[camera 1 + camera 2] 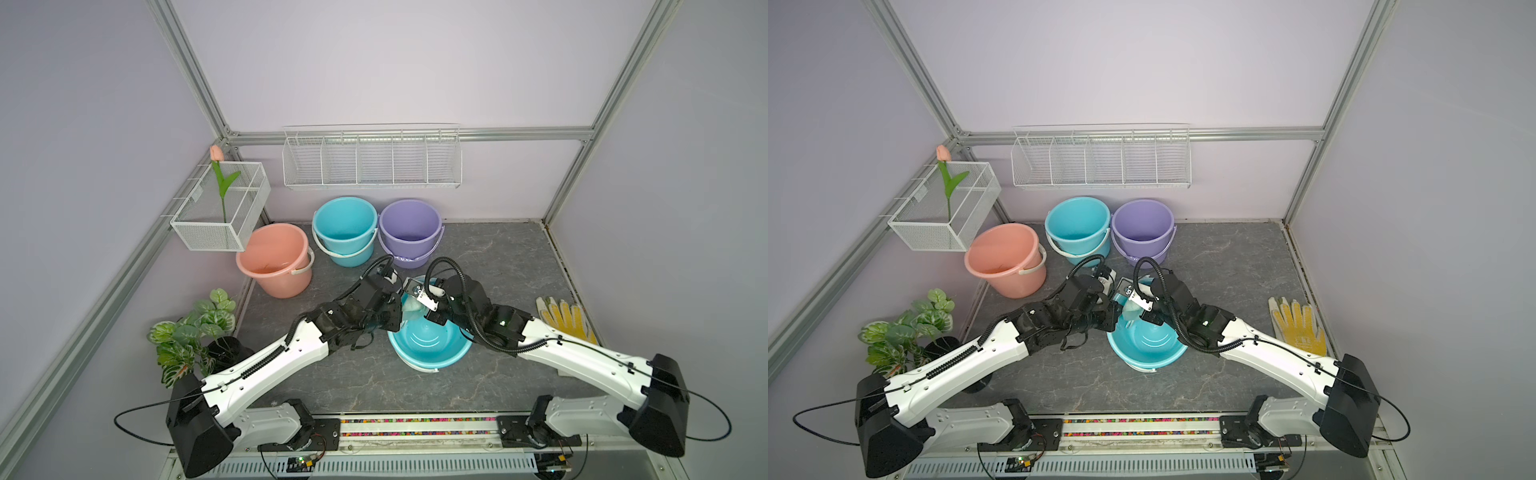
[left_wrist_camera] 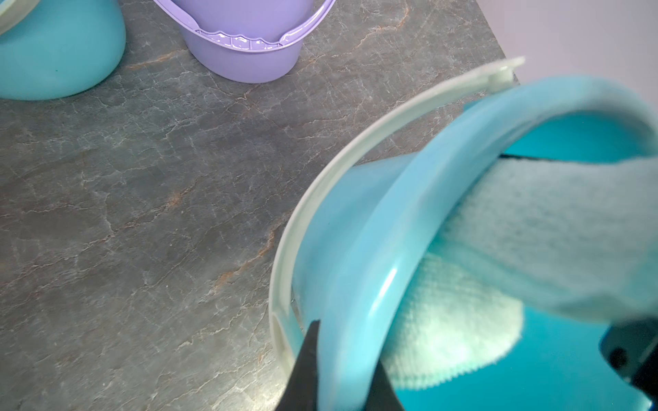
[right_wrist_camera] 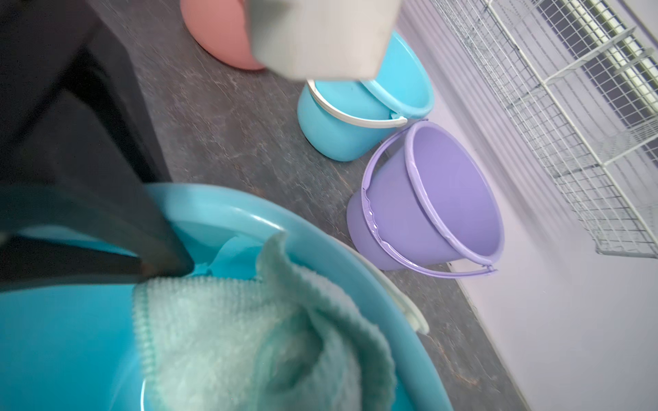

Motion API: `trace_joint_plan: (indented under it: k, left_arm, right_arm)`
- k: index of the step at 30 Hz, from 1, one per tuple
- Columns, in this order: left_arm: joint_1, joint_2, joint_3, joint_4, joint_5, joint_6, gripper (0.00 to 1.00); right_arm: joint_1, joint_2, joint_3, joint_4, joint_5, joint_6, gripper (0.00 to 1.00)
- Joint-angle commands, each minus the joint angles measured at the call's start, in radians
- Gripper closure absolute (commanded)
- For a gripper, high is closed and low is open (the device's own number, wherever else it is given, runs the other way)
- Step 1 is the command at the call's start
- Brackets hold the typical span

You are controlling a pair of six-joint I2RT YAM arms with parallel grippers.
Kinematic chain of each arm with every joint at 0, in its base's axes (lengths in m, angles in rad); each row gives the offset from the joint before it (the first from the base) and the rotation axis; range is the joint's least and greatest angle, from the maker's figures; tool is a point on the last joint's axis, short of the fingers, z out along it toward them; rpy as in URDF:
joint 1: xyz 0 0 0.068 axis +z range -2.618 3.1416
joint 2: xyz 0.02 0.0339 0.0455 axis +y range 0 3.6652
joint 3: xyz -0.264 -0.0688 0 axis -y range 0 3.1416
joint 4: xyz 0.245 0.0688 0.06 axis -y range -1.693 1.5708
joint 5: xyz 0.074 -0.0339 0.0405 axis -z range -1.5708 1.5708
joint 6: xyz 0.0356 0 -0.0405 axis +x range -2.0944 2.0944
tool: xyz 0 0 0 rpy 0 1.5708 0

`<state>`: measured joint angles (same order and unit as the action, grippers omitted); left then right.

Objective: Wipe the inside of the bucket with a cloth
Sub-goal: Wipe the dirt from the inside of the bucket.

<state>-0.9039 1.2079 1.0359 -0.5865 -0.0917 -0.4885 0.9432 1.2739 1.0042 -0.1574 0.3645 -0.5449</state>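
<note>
The dark marbled worktop (image 1: 498,270) fills the floor of the cell. Both arms reach in from the near edge and meet over its middle. On the far wall hangs a long white wire rack (image 1: 372,160), and on the left wall a wire basket (image 1: 220,208). Along the far side stand a pink bucket (image 1: 274,257), a second blue bucket (image 1: 345,230) and a purple bucket (image 1: 409,230). The bucket (image 1: 432,338) of the task, blue with a white handle, stands upright near the middle, its mouth facing up. A potted plant (image 1: 191,332) sits at the left edge and a yellow-and-white glove (image 1: 567,320) at the right.

The cloth (image 3: 231,338), pale mint terry, lies bunched inside the bucket against its far wall. The left end effector (image 2: 341,377) is clamped on the bucket's rim, one finger inside and one outside. The right end effector (image 3: 149,267) is closed and appears to pinch the cloth's upper edge.
</note>
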Motion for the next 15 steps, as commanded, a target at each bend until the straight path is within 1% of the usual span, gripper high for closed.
trace_joint_plan:
  k: [1, 4, 8, 13, 15]
  left_arm:
    - [-0.005, -0.023, 0.015, 0.011, 0.020, 0.000, 1.00]
    - [-0.006, -0.017, 0.018, 0.011, 0.022, -0.001, 1.00]
    - [-0.005, -0.007, 0.024, 0.011, 0.022, 0.001, 1.00]
    - [-0.005, -0.001, 0.030, 0.014, 0.019, 0.000, 1.00]
    - [-0.006, 0.001, 0.035, 0.011, 0.017, 0.002, 1.00]
  right_arm:
    - [-0.010, -0.027, 0.034, -0.075, 0.147, -0.100, 0.93]
    - [-0.010, -0.062, 0.034, -0.156, 0.187, -0.134, 0.93]
    - [-0.010, -0.124, 0.028, -0.265, 0.200, -0.154, 0.93]
    - [-0.010, -0.185, 0.021, -0.418, 0.192, -0.164, 0.93]
    - [-0.010, -0.209, 0.023, -0.495, 0.157, -0.160, 0.93]
